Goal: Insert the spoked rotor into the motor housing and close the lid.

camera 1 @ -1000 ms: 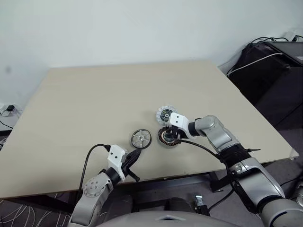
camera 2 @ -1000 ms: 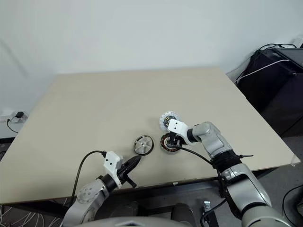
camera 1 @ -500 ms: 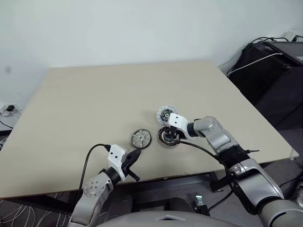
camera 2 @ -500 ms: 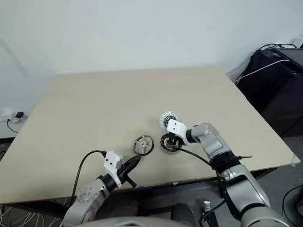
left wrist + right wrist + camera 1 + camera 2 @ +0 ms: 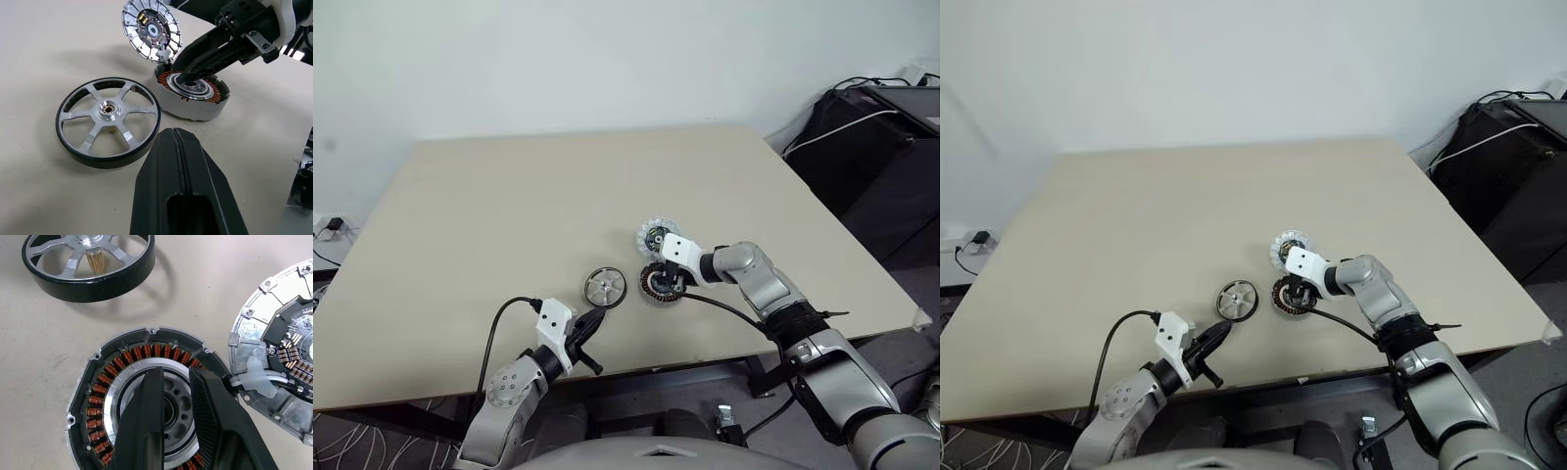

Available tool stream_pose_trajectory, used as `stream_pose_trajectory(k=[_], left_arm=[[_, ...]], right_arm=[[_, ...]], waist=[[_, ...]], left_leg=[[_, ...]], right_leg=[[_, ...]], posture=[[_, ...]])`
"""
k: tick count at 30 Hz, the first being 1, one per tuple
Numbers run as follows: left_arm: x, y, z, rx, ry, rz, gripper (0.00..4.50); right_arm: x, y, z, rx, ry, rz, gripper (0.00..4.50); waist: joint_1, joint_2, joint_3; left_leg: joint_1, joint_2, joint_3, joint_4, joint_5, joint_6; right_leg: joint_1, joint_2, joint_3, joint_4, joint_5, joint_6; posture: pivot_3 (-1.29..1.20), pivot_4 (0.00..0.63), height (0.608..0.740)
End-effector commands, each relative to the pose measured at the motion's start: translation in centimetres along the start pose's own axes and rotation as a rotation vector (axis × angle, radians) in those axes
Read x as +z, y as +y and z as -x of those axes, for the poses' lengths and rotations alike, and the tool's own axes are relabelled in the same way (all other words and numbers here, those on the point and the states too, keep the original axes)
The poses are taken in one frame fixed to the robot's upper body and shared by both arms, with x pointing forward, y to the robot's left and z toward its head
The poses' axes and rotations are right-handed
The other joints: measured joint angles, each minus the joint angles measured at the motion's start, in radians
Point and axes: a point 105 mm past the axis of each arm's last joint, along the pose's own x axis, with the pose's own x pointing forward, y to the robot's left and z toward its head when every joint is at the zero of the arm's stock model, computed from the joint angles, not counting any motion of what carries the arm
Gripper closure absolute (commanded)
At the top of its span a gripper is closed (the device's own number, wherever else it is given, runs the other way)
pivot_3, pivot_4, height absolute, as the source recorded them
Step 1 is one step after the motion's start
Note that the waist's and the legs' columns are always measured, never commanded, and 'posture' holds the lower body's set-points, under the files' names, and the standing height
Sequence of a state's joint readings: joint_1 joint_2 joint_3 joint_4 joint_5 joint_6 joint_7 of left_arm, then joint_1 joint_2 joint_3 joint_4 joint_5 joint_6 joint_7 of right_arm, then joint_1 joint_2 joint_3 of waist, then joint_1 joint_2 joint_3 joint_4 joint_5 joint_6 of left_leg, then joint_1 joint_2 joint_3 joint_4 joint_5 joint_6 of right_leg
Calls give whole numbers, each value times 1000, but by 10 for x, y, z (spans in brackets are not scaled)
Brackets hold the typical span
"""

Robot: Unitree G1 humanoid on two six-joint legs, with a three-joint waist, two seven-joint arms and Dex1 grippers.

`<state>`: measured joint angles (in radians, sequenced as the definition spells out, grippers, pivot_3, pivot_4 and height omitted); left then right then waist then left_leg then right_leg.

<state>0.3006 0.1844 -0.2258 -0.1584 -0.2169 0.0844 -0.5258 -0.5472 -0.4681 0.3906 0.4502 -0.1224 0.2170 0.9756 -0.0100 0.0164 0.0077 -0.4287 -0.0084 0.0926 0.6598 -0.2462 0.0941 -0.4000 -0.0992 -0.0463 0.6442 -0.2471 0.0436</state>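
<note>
While nothing on the desk (image 5: 489, 196) has shifted over the last second, the right hand (image 5: 173, 396) stays poked into the centre of the housing (image 5: 146, 406), its fingers slightly apart and gripping nothing. The rotor (image 5: 108, 121) lies flat just beside the housing, untouched. The lid (image 5: 151, 30) leans tilted against the housing's far rim. The left hand (image 5: 177, 147) waits near the desk's front edge, fingers pressed together and empty. With the right hand sitting in the bore, the rotor cannot go in yet; insertion has not begun.
</note>
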Motion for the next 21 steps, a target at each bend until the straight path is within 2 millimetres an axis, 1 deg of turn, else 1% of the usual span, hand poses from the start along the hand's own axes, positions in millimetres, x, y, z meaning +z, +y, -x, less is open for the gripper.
stream_pose_trajectory(k=[1, 6, 10, 21], left_arm=[[12, -2, -3, -14, -48, -10, 4500], [12, -2, -2, -13, -47, -11, 4500], [11, -2, -2, -15, -45, -11, 4500], [9, -4, -1, -21, -43, -7, 4500]], right_arm=[[5, -6, 6, -25, -15, 31, 3593], [-2, -3, 6, -19, 11, 39, 3593], [-6, -5, 7, -34, 23, 45, 3593], [-8, -7, 6, -70, 23, 60, 3593]], waist=[[0, 0, 0], [0, 0, 0], [1, 0, 0], [2, 0, 0]], left_leg=[[0, 0, 0, 0, 0, 0], [0, 0, 0, 0, 0, 0], [0, 0, 0, 0, 0, 0], [0, 0, 0, 1, 0, 0]], right_leg=[[0, 0, 0, 0, 0, 0], [0, 0, 0, 0, 0, 0], [1, 0, 0, 0, 0, 0], [1, 0, 0, 0, 0, 0]], posture=[[0, 0, 740], [0, 0, 740], [0, 0, 740], [0, 0, 740]])
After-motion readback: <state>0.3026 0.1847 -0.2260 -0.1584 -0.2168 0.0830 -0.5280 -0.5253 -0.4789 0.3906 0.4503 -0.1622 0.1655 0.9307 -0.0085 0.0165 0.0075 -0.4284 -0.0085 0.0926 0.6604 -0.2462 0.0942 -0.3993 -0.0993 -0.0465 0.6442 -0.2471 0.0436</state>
